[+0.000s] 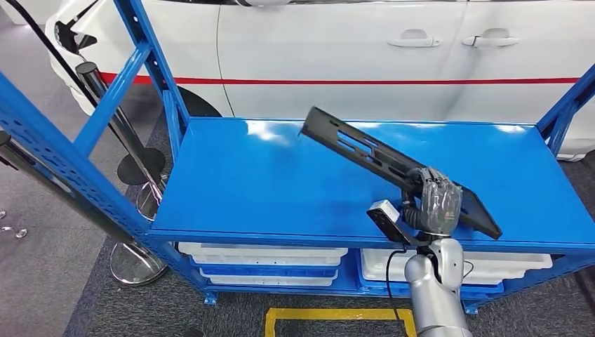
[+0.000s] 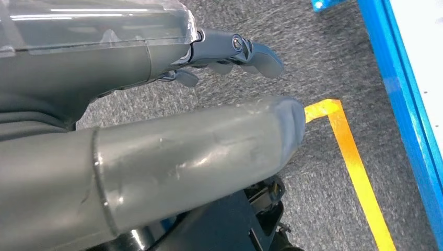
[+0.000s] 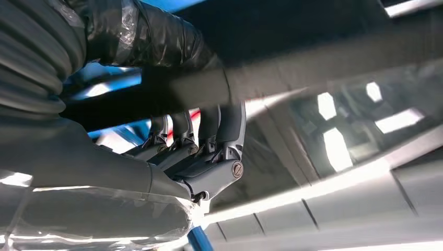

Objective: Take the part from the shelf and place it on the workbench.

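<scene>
A long black slotted part (image 1: 365, 151) lies slanted over the blue shelf top (image 1: 259, 175), its far end raised. My right hand (image 1: 433, 200) grips it near its lower end, close to the shelf's front edge. In the right wrist view the fingers (image 3: 209, 130) curl around the dark part (image 3: 313, 63). My left hand (image 2: 156, 104) hangs over grey carpet, its fingers apart and holding nothing.
White trays (image 1: 263, 253) sit on the lower shelf level. A white car (image 1: 351, 56) stands behind the shelf. Blue uprights (image 1: 151, 63) and a chrome post (image 1: 116, 119) rise at the left. Yellow floor tape (image 1: 337, 314) marks the carpet in front of the shelf.
</scene>
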